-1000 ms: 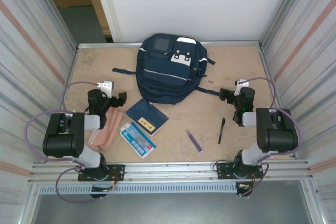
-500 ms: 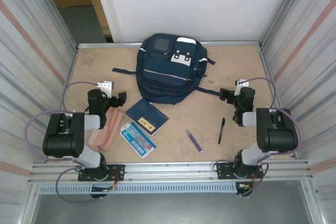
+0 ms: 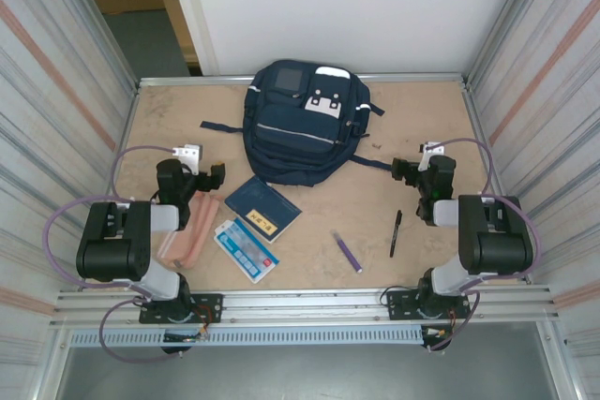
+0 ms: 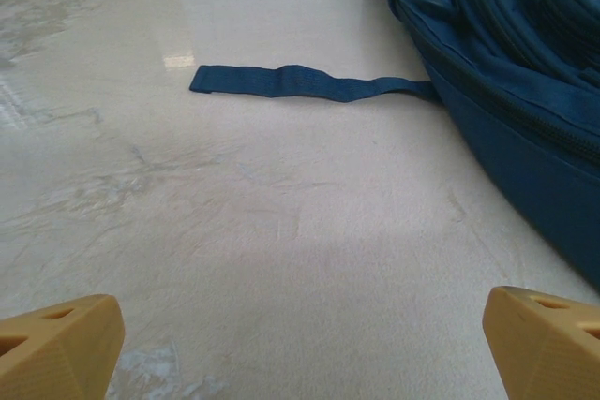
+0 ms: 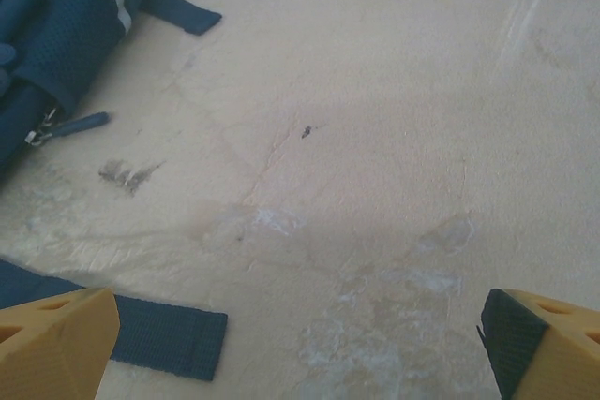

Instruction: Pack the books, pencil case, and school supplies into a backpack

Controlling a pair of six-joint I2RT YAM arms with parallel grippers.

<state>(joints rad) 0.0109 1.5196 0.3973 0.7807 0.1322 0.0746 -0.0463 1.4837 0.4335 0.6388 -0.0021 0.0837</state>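
The backpack (image 3: 305,124) lies at the far middle of the table (image 3: 422,110); the navy book (image 3: 262,206) sits just in front of it, touching the light-blue booklet (image 3: 246,250); the pink pencil case (image 3: 190,231) lies to their left (partly under the left arm). The 2 pens, purple pen (image 3: 348,252) and black pen (image 3: 396,233), lie apart on the right. The left gripper (image 4: 300,348) has its jaws wide apart and empty, facing a backpack strap (image 4: 300,81); the right gripper (image 5: 300,344) is also spread and empty, low over the table.
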